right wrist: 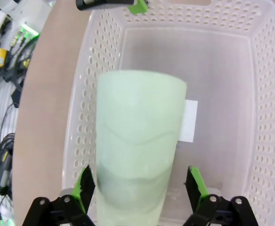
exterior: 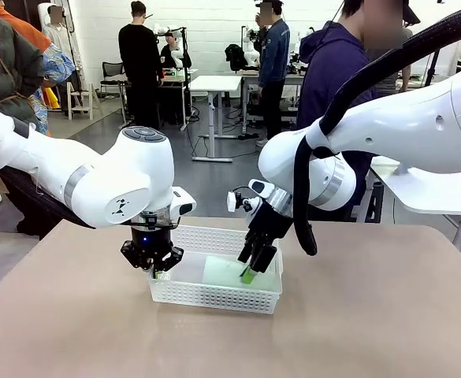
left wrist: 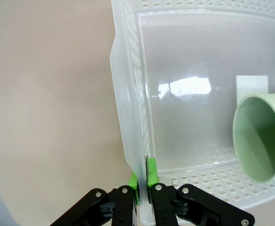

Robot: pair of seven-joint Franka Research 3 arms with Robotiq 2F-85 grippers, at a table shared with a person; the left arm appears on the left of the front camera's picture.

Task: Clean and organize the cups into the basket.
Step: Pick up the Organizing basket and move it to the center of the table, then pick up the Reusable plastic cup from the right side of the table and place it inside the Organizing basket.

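The white perforated basket (exterior: pixel 214 298) stands on the table's middle. One pale mint cup (exterior: pixel 224 272) lies on its side inside it. My left gripper (exterior: pixel 158 272) is shut on the basket's left wall; in the left wrist view its gripper (left wrist: pixel 143 181) pinches that thin wall (left wrist: pixel 128 94), and the cup's open mouth (left wrist: pixel 262 136) faces the camera at the right. My right gripper (exterior: pixel 250 272) hangs open over the cup. In the right wrist view the cup (right wrist: pixel 137 141) lies between the spread fingertips (right wrist: pixel 195 183), with a gap on each side.
The tan table (exterior: pixel 372 323) has free room all around the basket. A person in a dark blue hoodie (exterior: pixel 332 71) stands at the far side. A white label (right wrist: pixel 190 120) lies on the basket's floor beside the cup.
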